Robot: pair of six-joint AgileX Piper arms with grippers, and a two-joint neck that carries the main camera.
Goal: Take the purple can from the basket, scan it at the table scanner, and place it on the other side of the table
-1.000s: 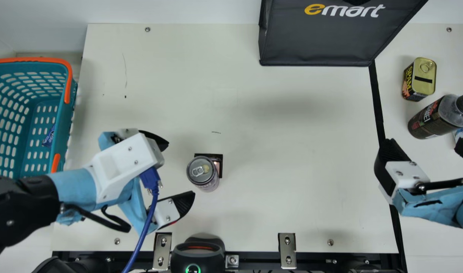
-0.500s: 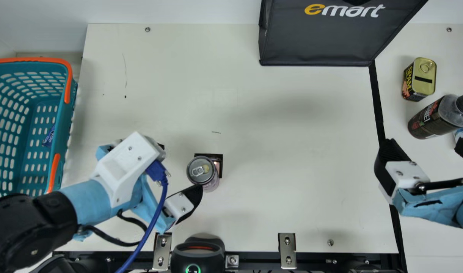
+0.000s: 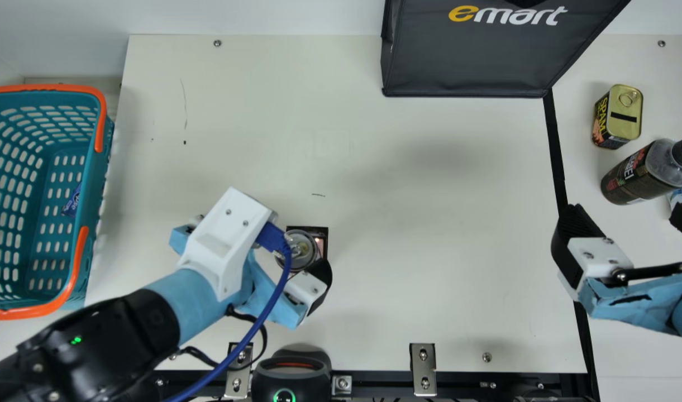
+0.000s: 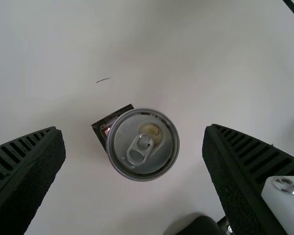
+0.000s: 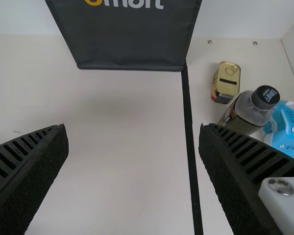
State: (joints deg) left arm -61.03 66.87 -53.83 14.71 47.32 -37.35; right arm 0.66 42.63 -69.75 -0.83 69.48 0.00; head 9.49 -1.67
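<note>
My left gripper (image 3: 223, 240) is above the upright can (image 3: 303, 249) in the main view, one black finger near the can's lower right and the cable crossing its top. In the left wrist view the gripper (image 4: 133, 129) is open, with the can's silver lid (image 4: 143, 144) showing below between its fingers and a gap on both sides. The can partly covers the small dark scanner window (image 3: 323, 241) in the table. At the right, my right gripper (image 3: 628, 211) stands open and empty; the right wrist view shows this gripper (image 5: 132, 127) over bare table.
A teal basket (image 3: 90, 167) with a blue packet (image 3: 72, 202) inside stands at the left. A black bag (image 3: 469, 61) is at the back. Beyond the black tape are a Spam tin (image 3: 625, 111), a bottle (image 3: 637, 176) and a blue-white pack (image 5: 286, 128). A dark device (image 3: 291, 379) sits in front.
My left gripper has moved rightward, bringing its open fingers from the can's left to above it. The can and the right arm have kept still.
</note>
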